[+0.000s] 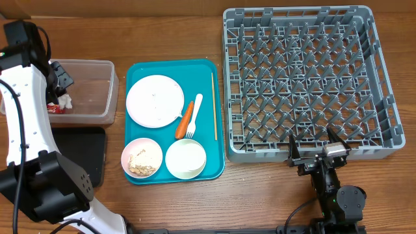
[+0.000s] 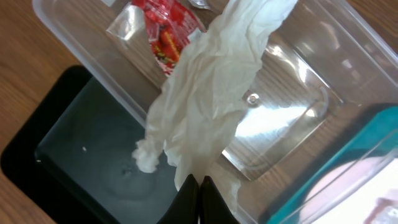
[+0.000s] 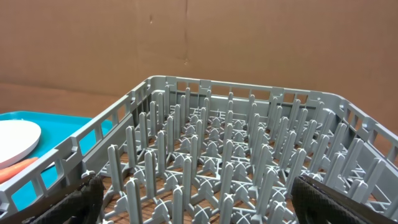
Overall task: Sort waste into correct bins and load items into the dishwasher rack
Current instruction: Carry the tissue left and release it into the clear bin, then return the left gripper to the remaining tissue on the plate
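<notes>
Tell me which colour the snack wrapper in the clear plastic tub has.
Red, with a transparent end. The snack wrapper shows best in the left wrist view.

Left arm (image 1: 29, 123) reached tall up its side of the table, white link stretched away from its base and the black wrist bent over at the far end. Left gripper (image 2: 199, 186) pointed down, jaws pinched tight together, a crumpled white tissue (image 2: 211, 81) caught between them and hanging. Over on the other side, the right arm (image 1: 335, 188) sat folded low near the table's front edge. Right gripper (image 1: 313, 144) faced forward and level, its two fingers (image 3: 87, 193) spread wide, nothing between them.
</notes>
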Robot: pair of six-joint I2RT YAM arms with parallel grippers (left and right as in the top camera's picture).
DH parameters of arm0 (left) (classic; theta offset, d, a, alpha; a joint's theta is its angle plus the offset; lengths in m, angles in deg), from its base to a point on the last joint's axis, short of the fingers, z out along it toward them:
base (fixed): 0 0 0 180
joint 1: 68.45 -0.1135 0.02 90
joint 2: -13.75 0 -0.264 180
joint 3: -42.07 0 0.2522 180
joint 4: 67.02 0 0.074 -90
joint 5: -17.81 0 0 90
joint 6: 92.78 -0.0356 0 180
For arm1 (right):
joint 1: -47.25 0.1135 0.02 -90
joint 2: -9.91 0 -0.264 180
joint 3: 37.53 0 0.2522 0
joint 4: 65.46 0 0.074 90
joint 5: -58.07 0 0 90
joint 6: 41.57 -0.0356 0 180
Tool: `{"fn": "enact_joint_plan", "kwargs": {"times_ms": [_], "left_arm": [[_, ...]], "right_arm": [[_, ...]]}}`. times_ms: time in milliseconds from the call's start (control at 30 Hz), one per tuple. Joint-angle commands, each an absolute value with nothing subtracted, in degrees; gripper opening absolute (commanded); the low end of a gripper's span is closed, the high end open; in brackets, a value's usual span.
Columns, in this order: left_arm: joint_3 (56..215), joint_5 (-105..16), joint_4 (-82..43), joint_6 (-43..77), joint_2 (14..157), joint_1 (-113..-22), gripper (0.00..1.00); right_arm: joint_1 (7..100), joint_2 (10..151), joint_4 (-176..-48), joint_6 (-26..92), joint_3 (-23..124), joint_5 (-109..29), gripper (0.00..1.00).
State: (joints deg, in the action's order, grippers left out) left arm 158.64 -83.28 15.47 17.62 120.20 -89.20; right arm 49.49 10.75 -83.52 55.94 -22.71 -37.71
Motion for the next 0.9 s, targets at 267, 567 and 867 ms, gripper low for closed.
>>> {"fn": "enact_joint_plan", "kwargs": {"times_ms": [267, 567, 867], "left_arm": [[159.71, -80.05, 13.28, 14.76, 130.23, -89.12, 0.04], [161.66, -80.07, 13.04, 13.27, 130.19, -89.12, 0.67], [176.71, -76.57, 22.05, 12.84, 127.30, -87.10, 0.61]], "right_arm": [[49.20, 10.14, -83.28, 55.98, -23.32, -38.04, 1.00], [49.20, 10.14, -83.28, 55.98, -23.32, -38.04, 1.00], [49.20, 10.14, -83.28, 55.96, -23.32, -38.06, 1.00]]}}
